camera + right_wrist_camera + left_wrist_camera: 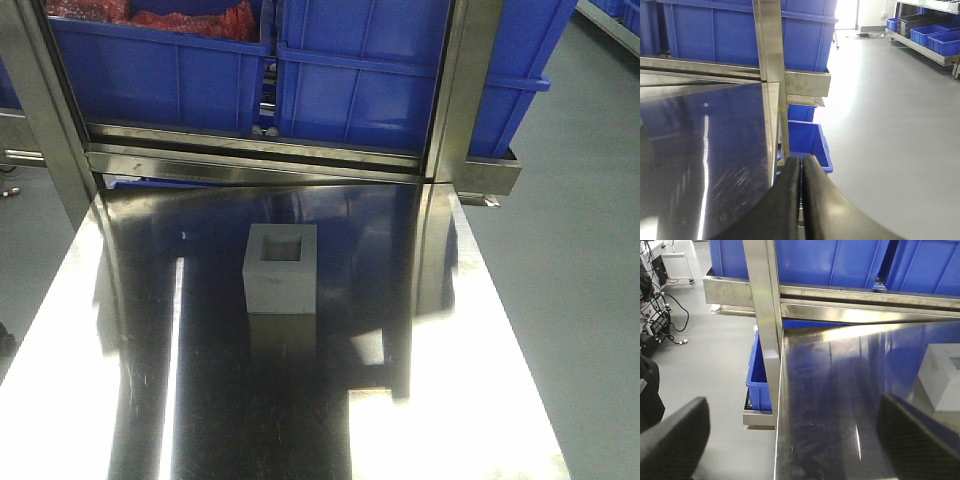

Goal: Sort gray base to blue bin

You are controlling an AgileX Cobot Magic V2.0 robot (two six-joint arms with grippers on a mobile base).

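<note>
Steel tabletop (200,400) carries the gray base (281,268) at its middle, recess up, apart from the blue bin (360,90) behind; left hand (792,435) gapes open, right hand (801,175) is pinched closed, empty

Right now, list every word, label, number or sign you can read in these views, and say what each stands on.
No readable text in any view.
gray base: plain faces, no marking.
blue bins: front walls show no label or number.
steel table: only reflections.
distant shelf: too small to tell.
</note>
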